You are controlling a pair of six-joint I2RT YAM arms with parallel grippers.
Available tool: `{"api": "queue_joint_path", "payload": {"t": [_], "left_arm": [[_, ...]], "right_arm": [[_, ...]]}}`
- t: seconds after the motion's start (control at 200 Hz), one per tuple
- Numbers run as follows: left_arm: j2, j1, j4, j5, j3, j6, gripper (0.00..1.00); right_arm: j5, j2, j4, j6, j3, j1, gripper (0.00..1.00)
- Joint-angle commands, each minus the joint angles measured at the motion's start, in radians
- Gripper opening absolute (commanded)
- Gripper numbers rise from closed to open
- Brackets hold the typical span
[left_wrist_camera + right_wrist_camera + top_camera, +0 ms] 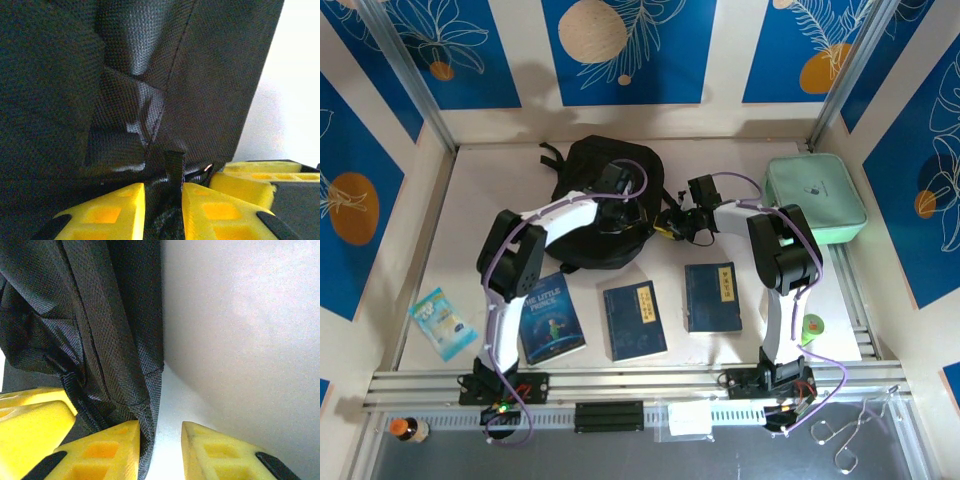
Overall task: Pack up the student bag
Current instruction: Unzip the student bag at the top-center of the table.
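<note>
The student bag (592,170), a rounded black backpack, lies at the back middle of the table. My left gripper (620,212) is down on its right part. In the left wrist view its yellow fingers (200,205) stand open on both sides of a black webbing tab (173,165) of the bag (60,75). My right gripper (670,224) is at the bag's right edge, close to the left one. Its jaws (160,429) stand apart: the fabric edge (145,405) lies against the left finger (107,447), and white table shows across the remaining gap.
Three books lie in a row near the front: a Little Prince book (552,325) and two dark blue ones (635,320) (712,297). A mint-green pouch (815,198) sits at the back right, a light blue packet (442,322) at the front left, and a small green object (812,326) by the right arm.
</note>
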Motion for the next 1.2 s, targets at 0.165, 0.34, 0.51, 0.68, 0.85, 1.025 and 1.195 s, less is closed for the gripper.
{"api": "queue_joint_path", "payload": {"t": [0.165, 0.34, 0.51, 0.68, 0.85, 1.025, 1.195], "left_arm": [[0.053, -0.014, -0.014, 0.030, 0.082, -0.010, 0.33], [0.084, -0.015, -0.033, 0.037, 0.118, -0.005, 0.32], [0.106, -0.016, -0.062, 0.038, 0.146, -0.003, 0.29], [0.119, -0.016, -0.087, 0.024, 0.158, 0.000, 0.29], [0.141, -0.019, -0.119, 0.037, 0.188, -0.003, 0.27], [0.137, -0.021, -0.120, 0.032, 0.197, 0.003, 0.16], [0.099, -0.021, -0.105, 0.018, 0.190, 0.033, 0.00]], "right_arm": [[-0.014, 0.039, -0.044, 0.002, -0.024, 0.004, 0.27], [-0.014, 0.037, -0.038, 0.003, -0.025, 0.004, 0.27], [-0.017, 0.039, -0.033, 0.003, -0.025, 0.004, 0.26], [-0.019, 0.039, -0.034, 0.001, -0.021, 0.004, 0.26], [-0.017, 0.039, -0.032, 0.005, -0.020, 0.003, 0.26], [-0.017, 0.038, -0.030, 0.004, -0.020, 0.003, 0.26], [-0.032, -0.003, -0.019, -0.011, -0.031, -0.015, 0.29]]}}
